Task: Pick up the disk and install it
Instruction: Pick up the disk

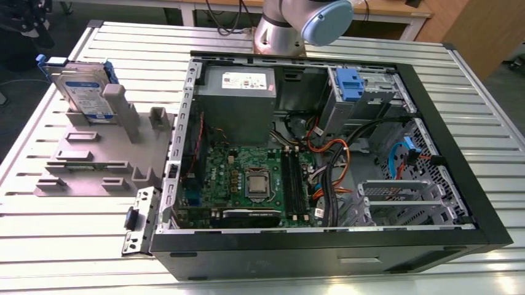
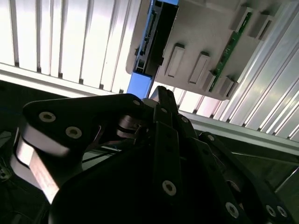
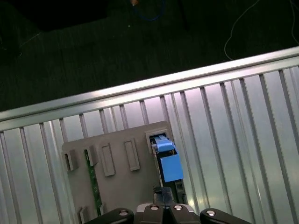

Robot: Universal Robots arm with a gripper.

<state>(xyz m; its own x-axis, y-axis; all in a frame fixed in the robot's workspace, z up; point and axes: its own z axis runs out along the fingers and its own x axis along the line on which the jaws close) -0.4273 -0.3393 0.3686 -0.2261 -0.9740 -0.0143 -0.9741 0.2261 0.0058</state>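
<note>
The disk [image 1: 86, 92], a silver drive with a white-and-blue label in a blue carrier, stands upright in a slot at the far corner of the grey holder [image 1: 90, 160], at the exterior view's left. In both wrist views my gripper [image 3: 163, 193] hangs above the disk's blue carrier edge [image 3: 169, 161], apart from it. The second wrist view shows the disk [image 2: 156, 37] edge-on just beyond my gripper [image 2: 159, 93]. Its black fingers are shut together with nothing between them.
An open black computer case [image 1: 459, 203] lies to the holder's right, with a green motherboard [image 1: 246, 178], a grey power supply [image 1: 238, 92] and a drive bay with a blue clip [image 1: 348, 83]. A green memory stick [image 3: 91, 172] sits in the holder. The ribbed metal table [image 1: 66, 246] drops off beyond the holder.
</note>
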